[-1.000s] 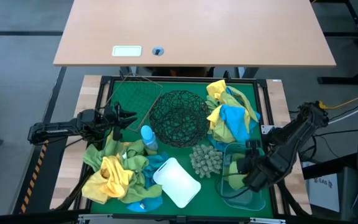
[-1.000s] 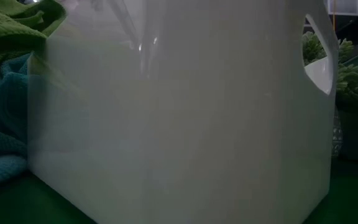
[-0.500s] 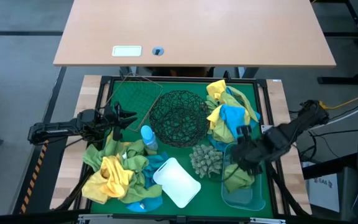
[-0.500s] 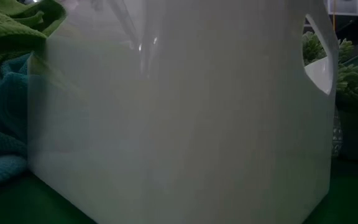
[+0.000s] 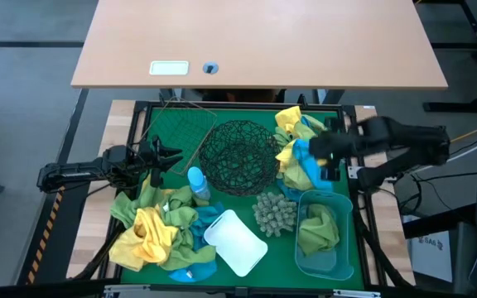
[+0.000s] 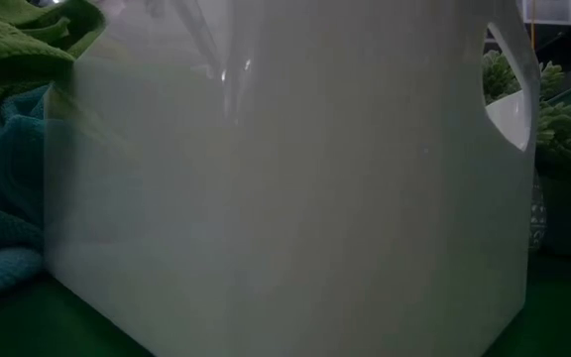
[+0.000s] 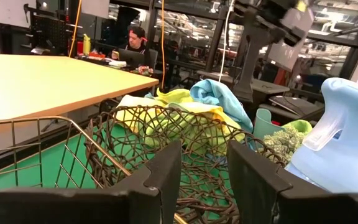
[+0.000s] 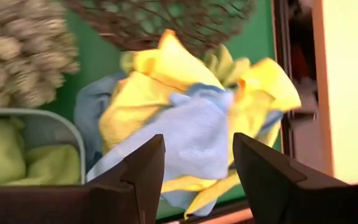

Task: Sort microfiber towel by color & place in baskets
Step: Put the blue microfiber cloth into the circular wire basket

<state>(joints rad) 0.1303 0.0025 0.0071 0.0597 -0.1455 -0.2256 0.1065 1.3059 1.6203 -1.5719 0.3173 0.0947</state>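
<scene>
Over the right-hand heap: I have the right pincer (image 5: 325, 157) hovering, fingers apart, holding nothing.
Heap: yellow and blue towels (image 5: 305, 149) beside the black mesh bowl (image 5: 238, 156).
Blue tub (image 5: 344, 248): green towel (image 5: 319, 229) inside.
Left pincer (image 5: 171, 156): parted, empty, near the wire basket (image 5: 176, 132).

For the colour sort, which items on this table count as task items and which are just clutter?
Task items:
towel pile at right
towel pile at left
green towels in the blue tub
black mesh bowl
white tub
wire basket

Clutter:
spiky ball
spray bottle
</scene>
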